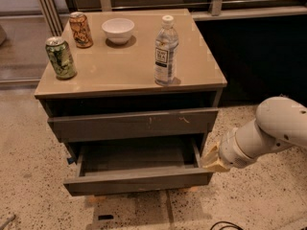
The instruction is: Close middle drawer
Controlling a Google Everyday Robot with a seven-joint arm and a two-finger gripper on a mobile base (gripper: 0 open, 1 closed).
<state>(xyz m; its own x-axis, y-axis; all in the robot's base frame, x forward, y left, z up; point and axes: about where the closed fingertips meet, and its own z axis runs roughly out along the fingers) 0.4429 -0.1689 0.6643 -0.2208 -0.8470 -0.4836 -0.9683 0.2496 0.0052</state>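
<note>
The middle drawer [136, 180] is pulled far out of the dark cabinet, and its plain flat front faces me low in the camera view. Its inside looks empty. My gripper [213, 158], on a white arm coming from the right, sits at the drawer's right front corner, close to or touching its right side. The drawer above it [134, 123], with small pale scratches on its front, sticks out a little.
On the beige cabinet top [129, 68] stand a green can [61, 57], an orange can [80, 29], a white bowl [118, 29] and a water bottle [166, 51]. The floor is speckled stone. A dark wall panel is behind on the right.
</note>
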